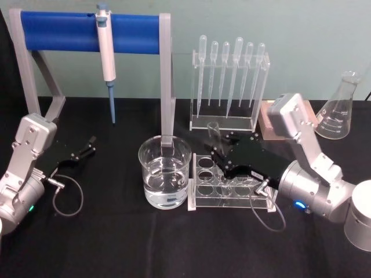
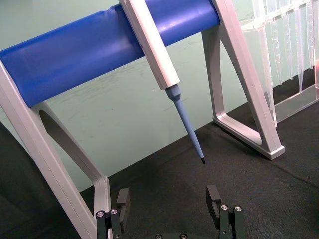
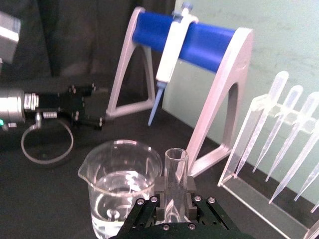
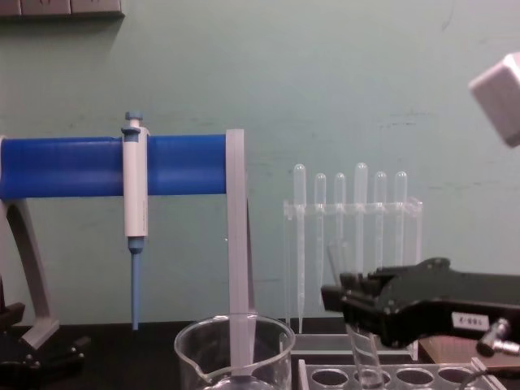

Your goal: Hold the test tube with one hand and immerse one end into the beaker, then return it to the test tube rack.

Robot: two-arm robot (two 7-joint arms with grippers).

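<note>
Idling near the table's left edge, the left gripper (image 1: 88,146) sits low with its jaws apart, out of the way, I judge, since one arm does this job. Mid-table, the beaker (image 1: 165,171), part-filled with water, stands just beside the left end of the test tube rack (image 1: 232,184), which makes for a short carry to the dip. Right gripper (image 1: 219,149) reaches in level from the table's right edge over the rack, jaws clamped on the test tube (image 1: 213,130) below its rim; tube leans slightly, lower end at the rack's holes, cannot tell whether clear of them.
</note>
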